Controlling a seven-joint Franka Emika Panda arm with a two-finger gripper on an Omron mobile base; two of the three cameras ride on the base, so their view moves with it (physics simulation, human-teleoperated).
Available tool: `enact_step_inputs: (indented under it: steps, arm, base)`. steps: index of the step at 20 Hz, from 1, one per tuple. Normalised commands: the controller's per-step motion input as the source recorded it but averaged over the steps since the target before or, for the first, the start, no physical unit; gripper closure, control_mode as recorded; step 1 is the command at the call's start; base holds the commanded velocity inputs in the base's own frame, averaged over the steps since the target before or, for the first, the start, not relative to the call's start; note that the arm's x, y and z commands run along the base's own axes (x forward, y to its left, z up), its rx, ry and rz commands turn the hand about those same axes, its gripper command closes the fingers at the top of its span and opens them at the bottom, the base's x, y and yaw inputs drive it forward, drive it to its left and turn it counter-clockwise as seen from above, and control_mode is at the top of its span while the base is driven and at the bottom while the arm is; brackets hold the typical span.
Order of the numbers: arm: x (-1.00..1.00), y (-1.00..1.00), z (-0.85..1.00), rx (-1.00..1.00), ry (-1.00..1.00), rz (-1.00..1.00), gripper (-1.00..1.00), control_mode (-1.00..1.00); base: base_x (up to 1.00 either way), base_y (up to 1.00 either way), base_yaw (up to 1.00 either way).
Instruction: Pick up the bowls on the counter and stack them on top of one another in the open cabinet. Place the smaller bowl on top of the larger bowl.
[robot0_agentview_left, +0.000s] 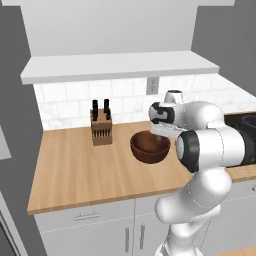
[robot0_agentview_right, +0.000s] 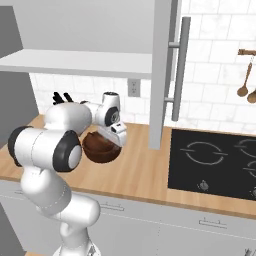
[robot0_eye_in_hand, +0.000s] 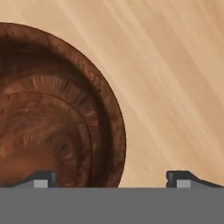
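The gripper (robot0_eye_in_hand: 112, 177) is pointing straight down at the counter (robot0_eye_in_hand: 175, 78), its two dark fingertips (robot0_eye_in_hand: 41, 178) standing wide apart and closing on nothing. The hand view is showing what the base views are not: one fingertip is sitting over the inside of the larger bowl (robot0_eye_in_hand: 52, 118) and the other over bare wood outside it, so the thick rim is lying between the jaws. The same view is showing a ring inside the bowl; whether this is the smaller bowl nested there or the bowl's own turning cannot be told.

In the left base view the gripper (robot0_agentview_left: 161, 131) is hanging at the far right rim of the larger bowl (robot0_agentview_left: 149, 148), which is resting upright on the counter (robot0_agentview_left: 80, 170), mouth facing up; being round, it has no long axis. A knife block (robot0_agentview_left: 101, 128) is standing to its left, near the tiled wall.

The right base view is showing the bowl (robot0_agentview_right: 101, 147) partly behind the arm, a black cooktop (robot0_agentview_right: 215, 157) to the right, and the open cabinet (robot0_agentview_right: 75, 62) overhead.
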Motion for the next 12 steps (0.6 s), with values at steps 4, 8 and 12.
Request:
enact_step_inputs:
  steps: [4,8,12]
  arm:
    - [-0.18,-0.01,-0.73,-0.02,0.00,0.02,-1.00,-1.00]
    - [-0.15,-0.01,-0.59,0.00,-0.05,0.02,1.00,-1.00]
    - [-0.01,0.00,-0.11,0.00,-0.06,0.00,1.00,-1.00]
  base:
    - [0.00,0.00,0.00]
    - [0.00,0.00,0.00]
    - [0.00,0.00,0.00]
